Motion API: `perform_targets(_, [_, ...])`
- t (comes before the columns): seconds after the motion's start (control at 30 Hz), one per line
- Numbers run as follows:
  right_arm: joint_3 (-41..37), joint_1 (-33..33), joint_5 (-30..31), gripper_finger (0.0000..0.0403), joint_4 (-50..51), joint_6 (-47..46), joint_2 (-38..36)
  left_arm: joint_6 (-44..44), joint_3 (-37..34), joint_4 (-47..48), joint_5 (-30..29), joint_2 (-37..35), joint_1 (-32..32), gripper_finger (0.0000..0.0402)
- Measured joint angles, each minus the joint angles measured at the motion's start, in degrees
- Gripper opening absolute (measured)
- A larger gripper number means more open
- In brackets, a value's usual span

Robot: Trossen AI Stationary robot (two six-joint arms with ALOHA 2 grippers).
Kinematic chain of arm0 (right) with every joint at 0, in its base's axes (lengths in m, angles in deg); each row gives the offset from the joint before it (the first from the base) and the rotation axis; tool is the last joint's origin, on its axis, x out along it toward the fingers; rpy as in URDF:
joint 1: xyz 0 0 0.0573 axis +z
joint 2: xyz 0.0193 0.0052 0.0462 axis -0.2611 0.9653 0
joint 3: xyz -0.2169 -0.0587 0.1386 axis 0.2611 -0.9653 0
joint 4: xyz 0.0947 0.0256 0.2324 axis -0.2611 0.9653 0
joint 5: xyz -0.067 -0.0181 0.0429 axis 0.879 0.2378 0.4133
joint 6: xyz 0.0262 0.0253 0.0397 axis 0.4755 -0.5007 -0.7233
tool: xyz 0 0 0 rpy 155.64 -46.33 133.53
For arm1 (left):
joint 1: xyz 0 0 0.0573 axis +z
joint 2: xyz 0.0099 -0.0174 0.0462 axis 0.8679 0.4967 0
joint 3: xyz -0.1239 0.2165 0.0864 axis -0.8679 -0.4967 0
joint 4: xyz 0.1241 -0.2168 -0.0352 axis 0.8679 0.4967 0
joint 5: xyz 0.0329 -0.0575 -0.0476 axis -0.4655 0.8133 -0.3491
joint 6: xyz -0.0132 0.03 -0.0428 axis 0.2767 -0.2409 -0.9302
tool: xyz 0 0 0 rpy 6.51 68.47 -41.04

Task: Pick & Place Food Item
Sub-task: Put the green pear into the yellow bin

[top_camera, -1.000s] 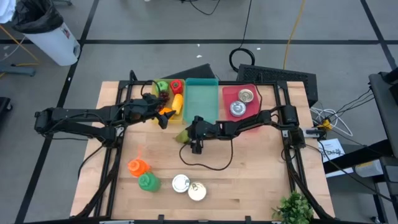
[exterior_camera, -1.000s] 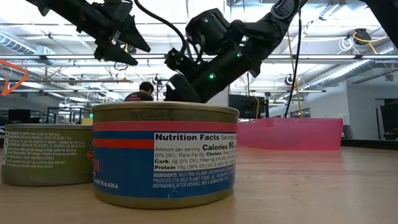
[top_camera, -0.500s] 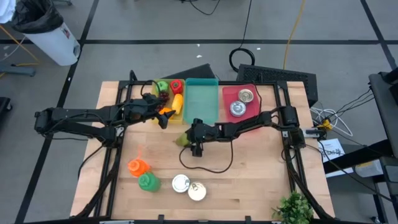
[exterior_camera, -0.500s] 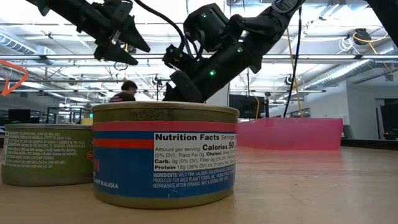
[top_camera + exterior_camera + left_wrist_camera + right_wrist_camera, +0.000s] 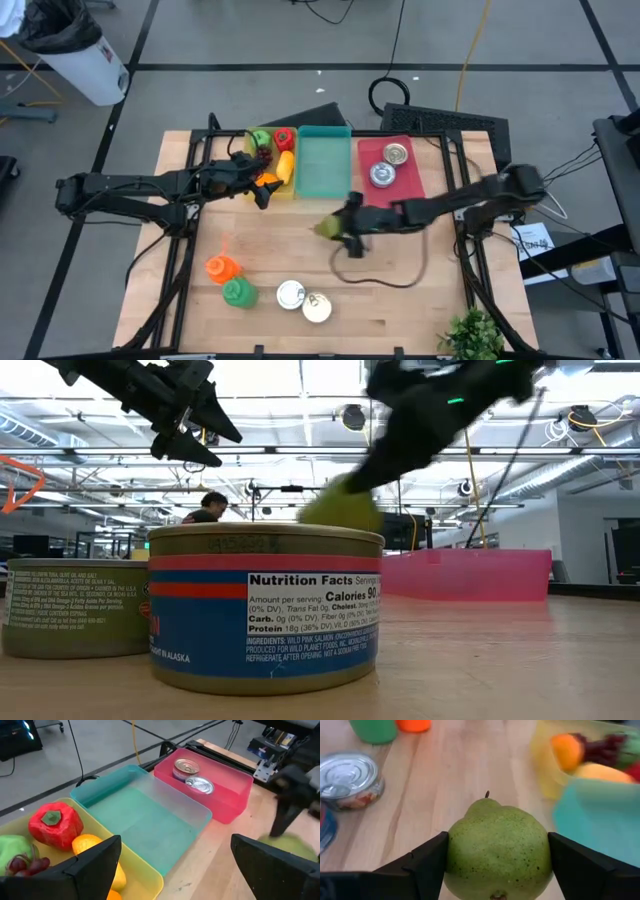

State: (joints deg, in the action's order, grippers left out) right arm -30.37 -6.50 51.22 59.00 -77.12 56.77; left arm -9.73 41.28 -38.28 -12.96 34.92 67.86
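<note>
- Carrying step: my right claw [image 5: 495, 865] is clamped on the pear [image 5: 497, 850], lifted over bare table just in front of the teal bin [image 5: 323, 160].
- Next, I reckon, swing it to the yellow bin [image 5: 135, 870] with the other fruit, then let go.
- My left claw [image 5: 262, 188] hangs wide open and empty over that yellow bin; it may need to clear out.
- Low view: my right arm is a blur, cans [image 5: 265, 610] block the table.

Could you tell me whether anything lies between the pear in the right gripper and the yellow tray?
Nothing blocks it outright. The right gripper holds the pear, but the left gripper hovers open at the yellow tray, crowding the way in.
</note>
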Motion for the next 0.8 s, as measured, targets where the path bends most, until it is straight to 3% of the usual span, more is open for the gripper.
perform_targets(0.17, [-14.08, 4.95, 6.21, 0.0291, -13.74, -1.58, -12.55, -1.82, -0.01, -2.15, 1.82, 1.88, 0.04, 0.0372])
perform_targets(0.33, [-23.73, 6.87, 8.71, 0.0289, -27.84, 0.61, -20.67, 3.1, 0.1, -11.92, 10.85, 8.57, -0.78, 0.0365])
perform_targets(0.53, [-26.66, 6.87, 8.66, 0.0289, -30.95, 1.96, -24.33, 10.21, -0.02, -31.62, 20.3, 19.91, -3.5, 0.0356])
perform_targets(0.8, [-26.66, 6.87, 8.62, 0.0289, -31.15, 3.24, -24.41, 15.68, 0.78, -50.11, 25.27, 31.25, -8.08, 0.0359])
